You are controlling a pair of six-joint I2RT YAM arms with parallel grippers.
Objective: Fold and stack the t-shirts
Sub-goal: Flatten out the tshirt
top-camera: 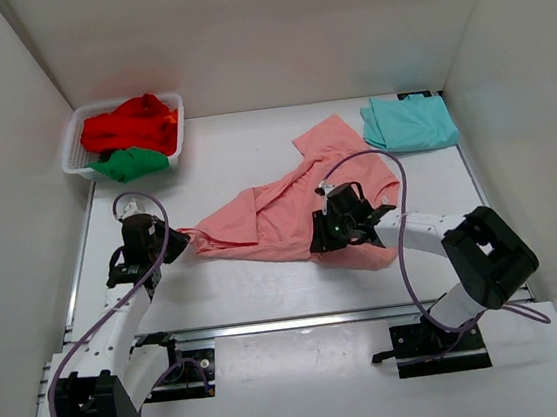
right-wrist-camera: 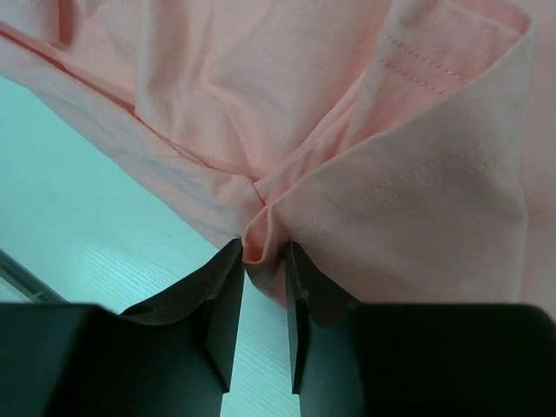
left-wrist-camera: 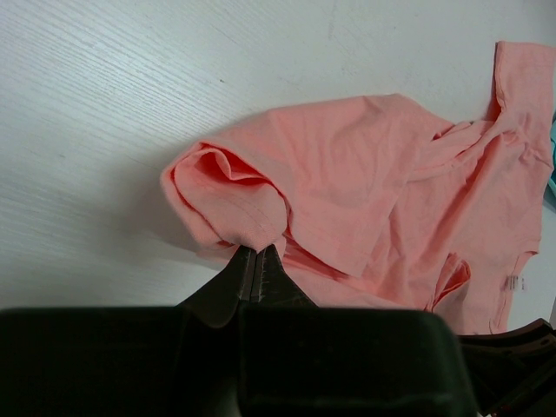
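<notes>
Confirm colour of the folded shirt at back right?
Folded shirt: light teal, clearest in top external view.

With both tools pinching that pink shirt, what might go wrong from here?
The left tool grips just a small tip of the salmon-pink t-shirt, so it may slip free when pulled. The right tool pinches a bunched fold, perhaps several layers, so the shirt could fold crooked.

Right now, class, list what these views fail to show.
Top view: anything under the red t-shirt and green t-shirt heaped in the basket.
Left wrist: pink t-shirt label print, too small to read.
Right wrist: most of the pink t-shirt, cut off by frame edges.
</notes>
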